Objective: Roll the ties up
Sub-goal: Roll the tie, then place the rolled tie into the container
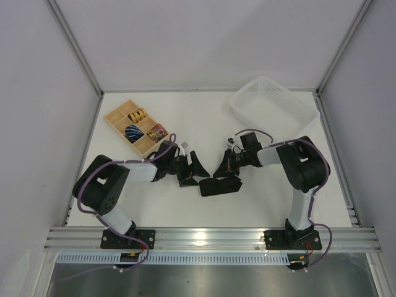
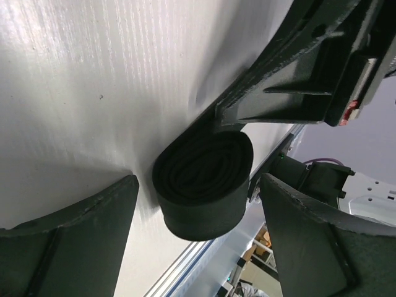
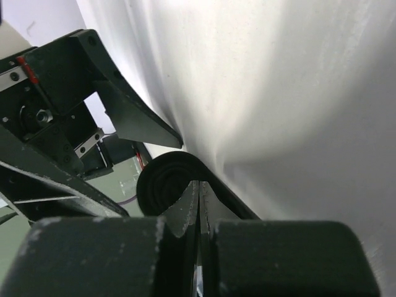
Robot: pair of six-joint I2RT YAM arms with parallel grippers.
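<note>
The near edge of the white table (image 1: 185,207) carries one grooved aluminium rail (image 1: 210,238), and two black and white arms are bolted on it: the left arm (image 1: 102,185) and the right arm (image 1: 303,164). The table surface is matte and plain white, with faint fine lines in the wrist views. Both arms reach inward and meet near the middle of the table.

There lies the one plain black fabric necktie (image 1: 218,186). Most of it is rolled into a small black coil (image 2: 204,179), which stands on its edge on the table, and a short flat strip (image 3: 232,207) leaves the coil. The left jaws stand wide open around the coil, one finger on each side, with a gap to both. The right jaws are fully closed just beside the coil, and their tip touches the strip. I cannot tell if the strip is pinched.

Further back on the left is one light wooden tray with compartments (image 1: 115,117). It holds three rolled ties, each in its own compartment: one yellow (image 1: 137,115), one blue striped (image 1: 133,132), one red and gold (image 1: 157,131). Far right stands one white plastic mesh basket (image 1: 247,111), tilted to the table edge. Pale walls (image 1: 204,43) with metal posts (image 1: 74,43) close three sides.
</note>
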